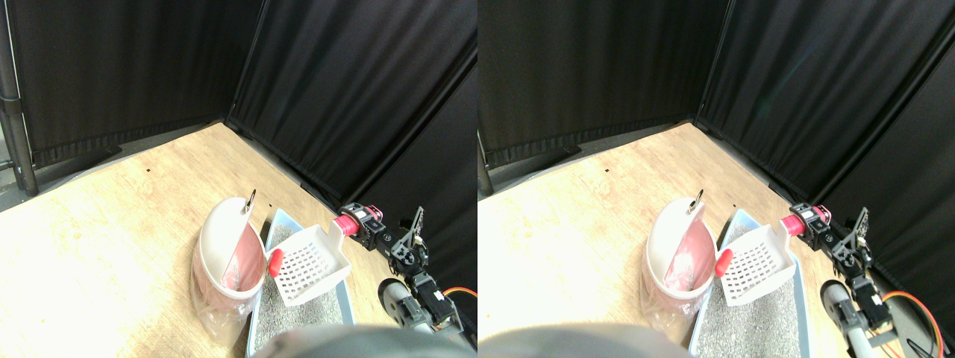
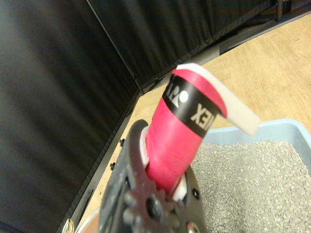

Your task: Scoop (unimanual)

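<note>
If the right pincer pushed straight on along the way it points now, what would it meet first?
Probably the pink bin. The right pincer holds the scoop by its red handle, pointing across the litter tray at the bin; the scoop's front edge would touch first. Depth is unclear.

Wood floor (image 1: 112,224): bin (image 1: 224,261), litter tray (image 1: 277,224).

Glossy white plastic scoop (image 1: 310,262) – grainy grey litter (image 1: 298,317) – matt wood-grain floor (image 1: 112,224).
</note>
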You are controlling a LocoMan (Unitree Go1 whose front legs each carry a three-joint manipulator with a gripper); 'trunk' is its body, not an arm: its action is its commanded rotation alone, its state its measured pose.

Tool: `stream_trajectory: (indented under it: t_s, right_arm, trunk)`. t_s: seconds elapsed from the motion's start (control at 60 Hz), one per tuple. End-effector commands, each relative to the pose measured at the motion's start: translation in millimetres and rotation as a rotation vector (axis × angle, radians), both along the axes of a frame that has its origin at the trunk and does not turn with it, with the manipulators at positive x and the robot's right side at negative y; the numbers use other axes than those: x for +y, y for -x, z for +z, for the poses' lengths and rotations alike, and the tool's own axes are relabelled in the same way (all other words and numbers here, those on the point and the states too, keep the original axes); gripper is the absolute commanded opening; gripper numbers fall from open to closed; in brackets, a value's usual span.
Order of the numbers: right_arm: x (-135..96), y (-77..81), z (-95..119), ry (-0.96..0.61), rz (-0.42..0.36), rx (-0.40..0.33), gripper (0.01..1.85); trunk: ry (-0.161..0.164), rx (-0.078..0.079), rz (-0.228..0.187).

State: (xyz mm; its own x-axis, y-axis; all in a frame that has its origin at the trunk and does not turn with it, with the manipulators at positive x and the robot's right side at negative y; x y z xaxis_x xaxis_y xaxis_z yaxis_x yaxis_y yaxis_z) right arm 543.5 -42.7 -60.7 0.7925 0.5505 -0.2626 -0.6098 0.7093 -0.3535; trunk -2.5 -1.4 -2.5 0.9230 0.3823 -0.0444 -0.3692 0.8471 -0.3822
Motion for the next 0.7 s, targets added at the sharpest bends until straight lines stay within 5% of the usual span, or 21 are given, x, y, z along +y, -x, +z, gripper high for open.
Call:
stream_trajectory:
  t_s: [0.017, 0.7]
  right_arm:
    - [7.4, 0.4, 10.5, -0.023, 0.021, -0.055, 0.06]
    - [15.3, 3.4, 27.4, 0.058, 0.045, -0.153, 0.06]
  trunk:
    - [0.011, 0.001, 0.009]
    - [0.011, -0.008, 0.011]
